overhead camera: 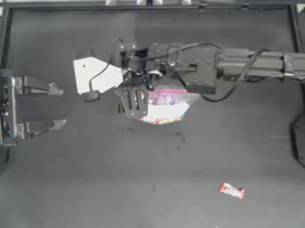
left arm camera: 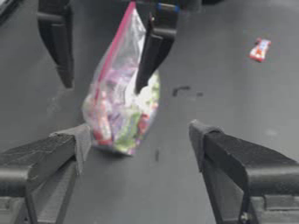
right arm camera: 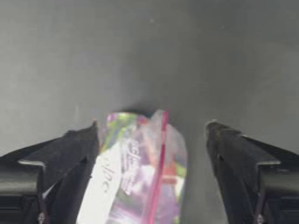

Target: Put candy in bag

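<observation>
The bag (overhead camera: 164, 109), clear plastic with a pink strip and colourful sweets inside, stands upright at the table's middle. My right gripper (overhead camera: 149, 104) reaches over it from the right, pointing down. In the right wrist view the bag (right arm camera: 140, 175) sits between the wide-apart jaws of the right gripper (right arm camera: 151, 131), against one jaw and clear of the other. The left wrist view shows the bag (left arm camera: 119, 109) leaning on one right finger (left arm camera: 153, 57). The candy (overhead camera: 231, 190), whitish with red ends, lies alone at the front right (left arm camera: 259, 49). My left gripper (overhead camera: 59, 107) waits open at the left edge.
A white flat shape (overhead camera: 95, 75) lies just left of the right wrist, with a cable crossing it. The right arm (overhead camera: 262, 64) spans the table's right half. A dark raised rim (overhead camera: 149, 8) runs along the back.
</observation>
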Available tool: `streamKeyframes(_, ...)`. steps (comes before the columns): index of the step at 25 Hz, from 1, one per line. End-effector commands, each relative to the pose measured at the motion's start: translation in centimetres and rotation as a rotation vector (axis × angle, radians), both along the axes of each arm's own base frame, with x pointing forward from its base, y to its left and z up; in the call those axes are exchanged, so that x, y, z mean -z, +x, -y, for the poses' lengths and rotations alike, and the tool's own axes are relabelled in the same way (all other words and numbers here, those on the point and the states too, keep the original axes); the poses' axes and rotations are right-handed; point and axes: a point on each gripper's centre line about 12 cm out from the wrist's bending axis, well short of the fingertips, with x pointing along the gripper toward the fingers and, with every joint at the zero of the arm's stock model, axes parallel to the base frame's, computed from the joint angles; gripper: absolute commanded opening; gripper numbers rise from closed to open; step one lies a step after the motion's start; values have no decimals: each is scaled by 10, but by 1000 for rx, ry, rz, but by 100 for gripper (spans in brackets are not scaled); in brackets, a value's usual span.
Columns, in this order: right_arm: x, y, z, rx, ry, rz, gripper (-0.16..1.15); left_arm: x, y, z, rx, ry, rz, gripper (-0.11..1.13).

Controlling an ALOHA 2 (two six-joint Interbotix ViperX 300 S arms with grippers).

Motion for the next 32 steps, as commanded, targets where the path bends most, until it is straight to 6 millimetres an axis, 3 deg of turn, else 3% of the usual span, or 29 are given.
streamKeyframes(1, -22, 1, 1, -2, -17, 51, 89, -3, 1, -1, -2, -1, 11, 98)
streamKeyframes(6, -21, 1, 1, -10, -20, 42, 72, -5, 0, 0, -2, 1, 17, 98)
streamKeyframes(20, -18, 5, 2, -8, -12, 9, 65, -2, -4, 1, -3, -2, 26, 98)
streamKeyframes(32, -24, 4, 1, -8, -10, -4, 23, -2, -4, 1, -3, -2, 24, 98)
